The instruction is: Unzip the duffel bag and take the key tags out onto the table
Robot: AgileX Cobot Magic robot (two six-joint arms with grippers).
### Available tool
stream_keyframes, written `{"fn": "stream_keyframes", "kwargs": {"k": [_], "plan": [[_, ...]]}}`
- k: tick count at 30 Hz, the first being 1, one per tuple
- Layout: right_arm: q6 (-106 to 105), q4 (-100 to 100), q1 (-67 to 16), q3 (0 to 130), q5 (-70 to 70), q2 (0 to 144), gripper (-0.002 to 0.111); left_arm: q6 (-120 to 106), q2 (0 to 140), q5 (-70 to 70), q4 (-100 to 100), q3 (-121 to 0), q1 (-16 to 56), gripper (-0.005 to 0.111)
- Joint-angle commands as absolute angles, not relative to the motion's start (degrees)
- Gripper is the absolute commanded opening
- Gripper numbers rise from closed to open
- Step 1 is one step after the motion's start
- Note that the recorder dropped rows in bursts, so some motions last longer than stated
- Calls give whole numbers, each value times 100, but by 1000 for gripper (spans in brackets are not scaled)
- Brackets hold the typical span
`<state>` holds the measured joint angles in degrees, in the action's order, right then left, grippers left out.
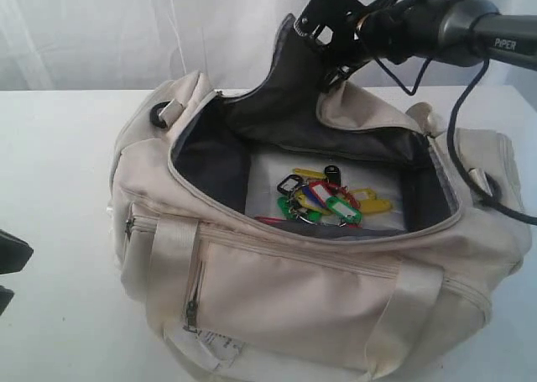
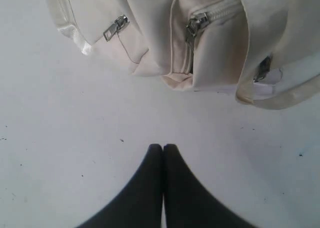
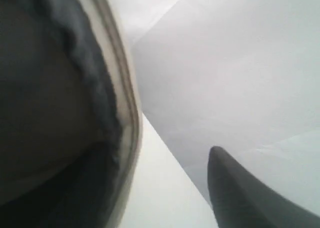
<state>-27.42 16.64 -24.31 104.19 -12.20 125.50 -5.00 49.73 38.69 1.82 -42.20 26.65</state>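
The cream-white duffel bag lies on the table with its top unzipped. Its dark-lined flap stands raised at the back. The key tags, red, green, blue and yellow, lie in a bunch on the bag's floor. My right gripper hangs above the back of the bag beside the raised flap. Its jaws are open: one finger stands well apart from the flap's edge, and the other finger shows dark against the flap's dark lining. My left gripper rests shut over bare table, just off the bag's end.
The bag's side pocket zippers are closed and a satin strap hangs down its front. A white paper label sticks out below. The right arm's black cable droops over the bag's right end.
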Motion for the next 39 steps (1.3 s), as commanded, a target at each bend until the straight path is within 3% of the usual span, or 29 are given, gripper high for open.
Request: {"fn": "stream_keyframes", "kwargs": {"k": [1, 4, 12, 17, 21, 29, 36, 39], "plan": [[-2518, 1649, -2380, 10467, -1439, 12131, 54, -466, 4932, 3950, 257, -4177, 2645, 0], [-2518, 1649, -2380, 10467, -1992, 11807, 50, -466, 4932, 3985, 257, -4177, 2645, 0], [-1544, 1466, -2380, 10467, -4419, 10736, 28, -466, 4932, 3985, 257, -4177, 2645, 0], [-2893, -650, -2394, 10455, -5977, 10694, 0, -466, 4932, 3985, 257, -4177, 2645, 0], [-3776, -1093, -2455, 10455, -6598, 10694, 0, -466, 4932, 3996, 257, -4177, 2645, 0], [-3034, 841, -3146, 10445, -6572, 10724, 0, -466, 4932, 3996, 257, -4177, 2645, 0], [-2844, 882, -3307, 10371, -6686, 11010, 0, -466, 4932, 3996, 257, -4177, 2645, 0], [-3081, 786, -3307, 10341, -6750, 11114, 10, -466, 4932, 3996, 257, -4177, 2645, 0]]}}
